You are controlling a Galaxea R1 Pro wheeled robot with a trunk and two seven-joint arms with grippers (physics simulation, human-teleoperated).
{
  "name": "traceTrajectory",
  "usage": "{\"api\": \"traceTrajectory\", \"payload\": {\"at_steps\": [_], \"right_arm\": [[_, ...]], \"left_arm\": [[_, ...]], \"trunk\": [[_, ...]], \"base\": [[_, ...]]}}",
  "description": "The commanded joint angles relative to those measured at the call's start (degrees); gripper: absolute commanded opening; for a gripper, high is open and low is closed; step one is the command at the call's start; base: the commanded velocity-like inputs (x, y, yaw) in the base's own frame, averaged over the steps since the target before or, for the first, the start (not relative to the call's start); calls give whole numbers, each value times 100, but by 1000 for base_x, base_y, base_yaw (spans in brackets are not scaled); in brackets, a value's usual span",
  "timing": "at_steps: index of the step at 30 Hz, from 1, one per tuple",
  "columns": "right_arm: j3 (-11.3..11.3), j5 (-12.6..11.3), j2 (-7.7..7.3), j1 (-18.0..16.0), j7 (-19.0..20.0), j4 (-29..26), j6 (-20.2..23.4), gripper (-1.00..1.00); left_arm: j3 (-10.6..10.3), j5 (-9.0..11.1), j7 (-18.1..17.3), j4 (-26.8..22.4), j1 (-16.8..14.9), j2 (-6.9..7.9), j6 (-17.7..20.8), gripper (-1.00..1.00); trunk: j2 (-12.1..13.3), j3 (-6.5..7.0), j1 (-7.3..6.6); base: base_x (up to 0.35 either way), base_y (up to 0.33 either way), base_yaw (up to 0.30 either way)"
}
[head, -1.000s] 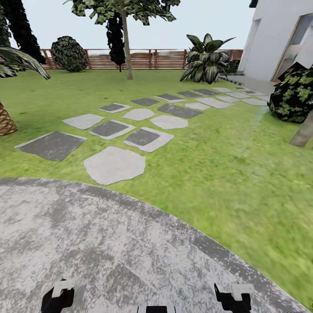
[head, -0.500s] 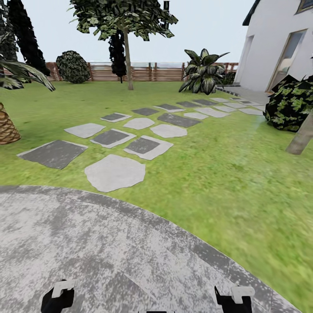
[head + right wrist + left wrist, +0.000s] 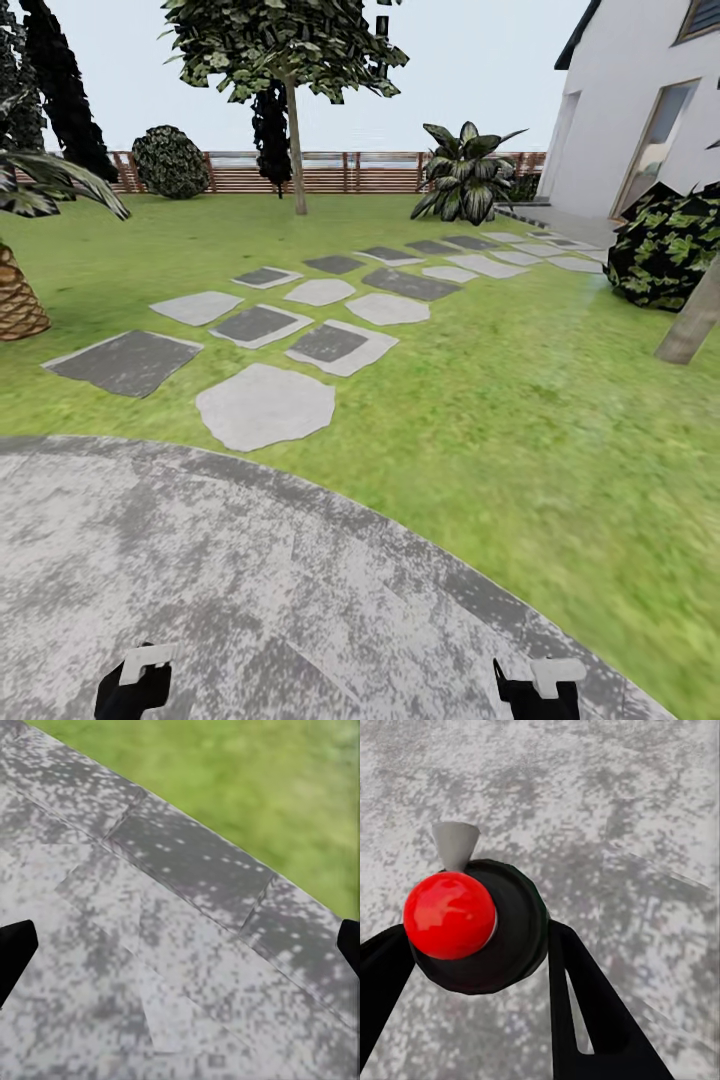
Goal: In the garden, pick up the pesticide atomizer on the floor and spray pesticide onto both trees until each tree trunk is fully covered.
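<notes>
Already the small dark round-bodied pesticide atomizer with its glossy red knob (image 3: 472,926) sits mid-left in the left wrist frame, clasped between the left gripper's (image 3: 480,967) black fingers. It looks light, rigid, slick; gripping the body suits. The right gripper (image 3: 180,945) is spread, empty.

Even, bright daylight under a pale sky (image 3: 480,70), with no strong cast shadows on the lawn (image 3: 520,420). The grass smears soft toward the right edge. The paving (image 3: 150,945) looks coarse and pixelated. A glossy highlight sits on the red knob (image 3: 448,913).
</notes>
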Motion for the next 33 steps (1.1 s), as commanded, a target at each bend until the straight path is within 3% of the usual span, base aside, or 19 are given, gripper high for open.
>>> {"api": "traceTrajectory", "payload": {"at_steps": [1, 26, 33], "right_arm": [[0, 0, -1, 0, 0, -3, -3, 100], [-18, 0, -10, 0, 0, -8, -9, 100], [-12, 4, -6, 0, 0, 0, -9, 100]], "left_arm": [[-1, 1, 0, 0, 0, -1, 0, -100], [-1, 1, 14, 0, 1, 4, 6, -100], [0, 1, 10, 0, 8, 3, -10, -100]], "trunk": [[42, 19, -23], [1044, 467, -572], [1044, 467, -572]], "base": [[0, 0, 0], [0, 0, 0], [10, 0, 0]]}}
